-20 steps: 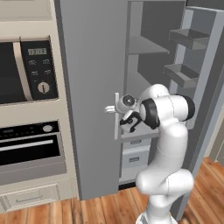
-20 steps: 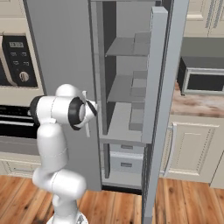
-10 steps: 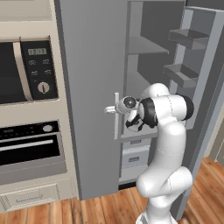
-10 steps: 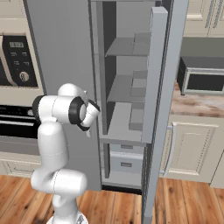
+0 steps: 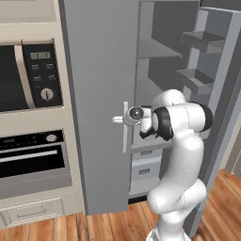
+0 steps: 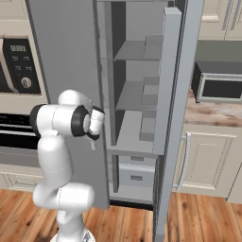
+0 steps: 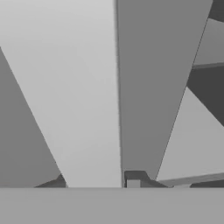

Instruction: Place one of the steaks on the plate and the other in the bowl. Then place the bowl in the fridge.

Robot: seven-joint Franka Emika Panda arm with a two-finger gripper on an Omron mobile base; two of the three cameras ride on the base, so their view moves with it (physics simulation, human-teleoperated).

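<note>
Fingers at fridge (image 5: 99, 94) door handle

We see the fridge (image 5: 99, 94) with its right door swung open; the oven (image 5: 30, 157) stands left of the fridge, the microwave (image 6: 220, 87) on the worktop (image 6: 212, 113) to its right.

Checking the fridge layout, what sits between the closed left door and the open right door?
The fridge's open compartment: grey shelves and drawers below, seen in the right base view.

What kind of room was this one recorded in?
A home kitchen, rendered rather than real: a tall grey fridge with one door open, a built-in oven with a microwave above it, and cream cabinets under a counter.
</note>
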